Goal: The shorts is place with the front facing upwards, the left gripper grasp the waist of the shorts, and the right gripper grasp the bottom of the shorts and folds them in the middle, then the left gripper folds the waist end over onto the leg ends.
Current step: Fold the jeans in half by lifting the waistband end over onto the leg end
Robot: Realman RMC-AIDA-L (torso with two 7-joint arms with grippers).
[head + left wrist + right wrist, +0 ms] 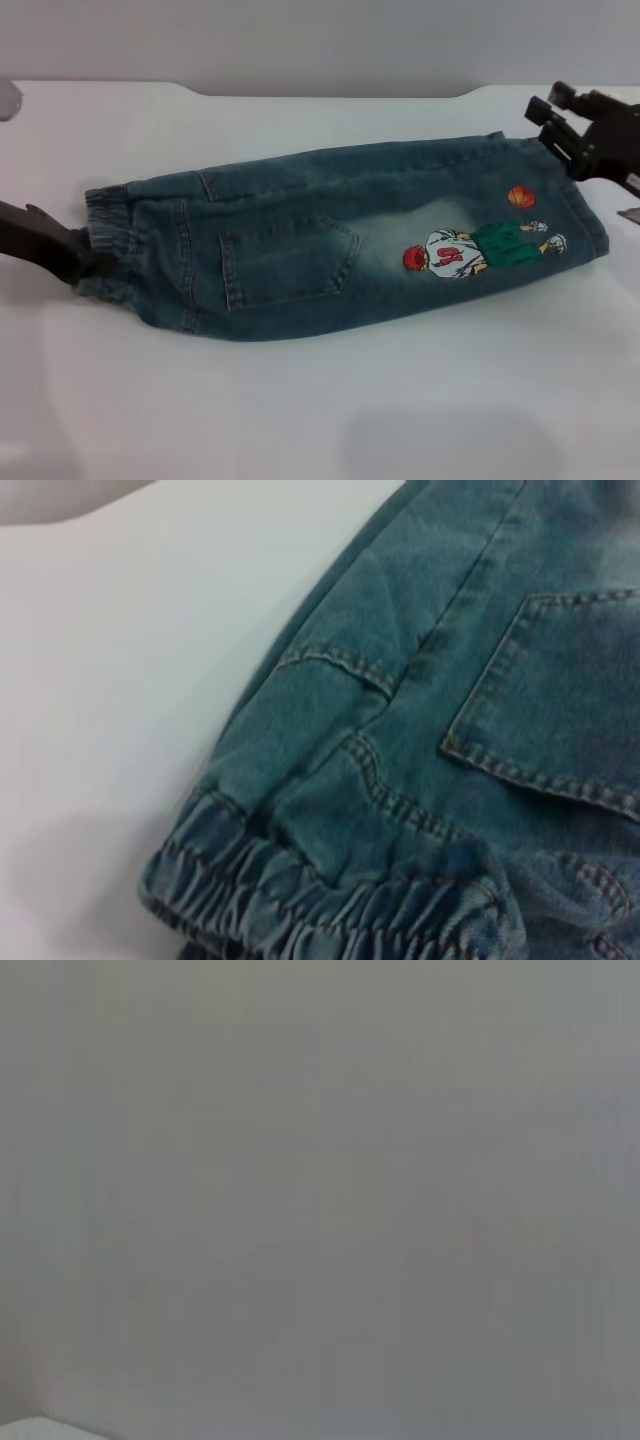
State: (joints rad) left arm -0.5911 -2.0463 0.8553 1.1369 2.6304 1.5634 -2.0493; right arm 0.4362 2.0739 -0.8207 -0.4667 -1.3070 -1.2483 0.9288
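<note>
Though already folded lengthwise into one narrow strip on the white table (300, 410), the shorts (330, 240) not yet folded end to end. Left gripper (78, 262) at the puckered waist (108, 232), apparently pinching it, though fingertips buried in cloth, so clench uncertain. Right gripper (560, 125) raised just above the leg ends (590, 225), prongs spread, holding nothing. Probably next: the right gripper grasping the cloth near the hems. Right wrist view only blank grey; left wrist view fingerless, just denim and pocket stitching.
</note>
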